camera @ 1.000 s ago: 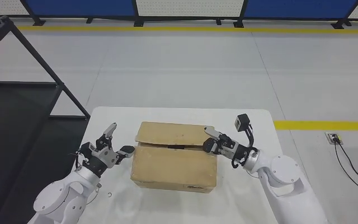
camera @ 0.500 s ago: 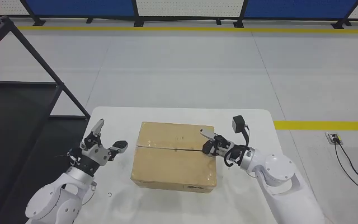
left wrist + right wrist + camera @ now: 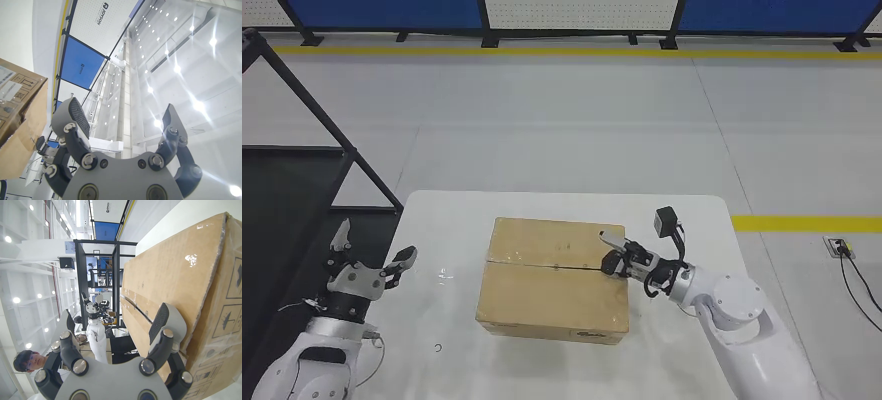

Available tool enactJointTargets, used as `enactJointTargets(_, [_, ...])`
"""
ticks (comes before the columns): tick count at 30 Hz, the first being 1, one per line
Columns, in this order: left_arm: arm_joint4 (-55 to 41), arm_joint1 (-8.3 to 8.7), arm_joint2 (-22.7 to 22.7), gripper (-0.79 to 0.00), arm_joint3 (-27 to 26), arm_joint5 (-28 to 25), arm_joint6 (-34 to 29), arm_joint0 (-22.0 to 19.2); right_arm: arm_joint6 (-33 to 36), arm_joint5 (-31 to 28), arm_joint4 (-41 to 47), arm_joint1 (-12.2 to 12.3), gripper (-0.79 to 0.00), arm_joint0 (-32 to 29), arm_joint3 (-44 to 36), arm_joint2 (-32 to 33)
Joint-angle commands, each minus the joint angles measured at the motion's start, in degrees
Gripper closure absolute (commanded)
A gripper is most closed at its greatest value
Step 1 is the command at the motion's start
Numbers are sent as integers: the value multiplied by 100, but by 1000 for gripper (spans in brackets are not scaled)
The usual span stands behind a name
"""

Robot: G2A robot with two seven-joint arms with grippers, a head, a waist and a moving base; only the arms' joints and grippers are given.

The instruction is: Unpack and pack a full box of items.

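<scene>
Box (image 3: 554,285) of brown cardboard sits shut at the middle of the white bench (image 3: 672,215), its two top flaps meeting along a seam (image 3: 542,264) that gapes a little. The right gripper (image 3: 610,252) hangs at the box's right end with its fingers apart. One finger lies over the lid just beside the seam and the other is up in the air above it, gripping nothing. The left gripper (image 3: 374,245) is well apart from the box at the bench's left side, fingers also spread and empty, pointing upward. With the lid down and no items in sight, the work in hand appears to be on the flaps themselves, which have just been closed. If the box is to be opened again, the next move calls for a fingertip worked into the seam to lift a flap, and likely the left arm brought in to steady the box.
</scene>
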Motion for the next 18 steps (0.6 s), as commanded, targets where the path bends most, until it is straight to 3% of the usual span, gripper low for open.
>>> enactJointTargets(1, [6,1,3,-785,1,4,-2,-3,-12,-4,5,0,-785,4,2,4])
enactJointTargets(18, [66,-19,25,-785,-4,-109,153,41,-30,-52,-94,9,-785,-61,-80,-24])
